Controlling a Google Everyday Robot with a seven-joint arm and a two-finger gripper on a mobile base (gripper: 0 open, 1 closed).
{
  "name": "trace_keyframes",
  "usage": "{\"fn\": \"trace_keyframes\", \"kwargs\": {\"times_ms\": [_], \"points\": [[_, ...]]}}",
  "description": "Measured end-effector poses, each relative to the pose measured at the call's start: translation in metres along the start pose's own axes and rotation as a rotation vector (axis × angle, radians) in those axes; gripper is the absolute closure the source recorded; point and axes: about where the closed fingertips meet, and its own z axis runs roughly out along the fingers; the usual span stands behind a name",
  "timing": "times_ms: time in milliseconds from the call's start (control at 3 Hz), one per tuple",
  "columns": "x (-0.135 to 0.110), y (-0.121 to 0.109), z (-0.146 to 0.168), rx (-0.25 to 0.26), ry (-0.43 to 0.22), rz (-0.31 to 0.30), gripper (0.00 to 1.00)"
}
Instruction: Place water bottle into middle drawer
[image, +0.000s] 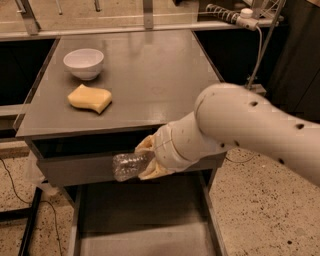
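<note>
My gripper is at the end of the white arm, in front of the cabinet's grey drawer front. It is shut on the water bottle, a small clear crinkled bottle held on its side and pointing left; its cap is not visible. The yellowish fingers grip it from above and below. The middle drawer is pulled out below, showing a flat grey floor and thin side walls. The bottle hangs above the drawer's far end, apart from the floor.
A white bowl and a yellow sponge sit on the left of the grey cabinet top. A corrugated hose and cable hang at the back right. Speckled floor lies on both sides of the cabinet.
</note>
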Motion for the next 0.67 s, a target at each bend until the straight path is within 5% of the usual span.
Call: {"fn": "trace_keyframes", "kwargs": {"times_ms": [333,667], "points": [[0.040,0.051,0.062,-0.075,-0.051,0.082,1.00],[0.083,0.088,0.100,-0.090,-0.064,0.110,1.00]]}}
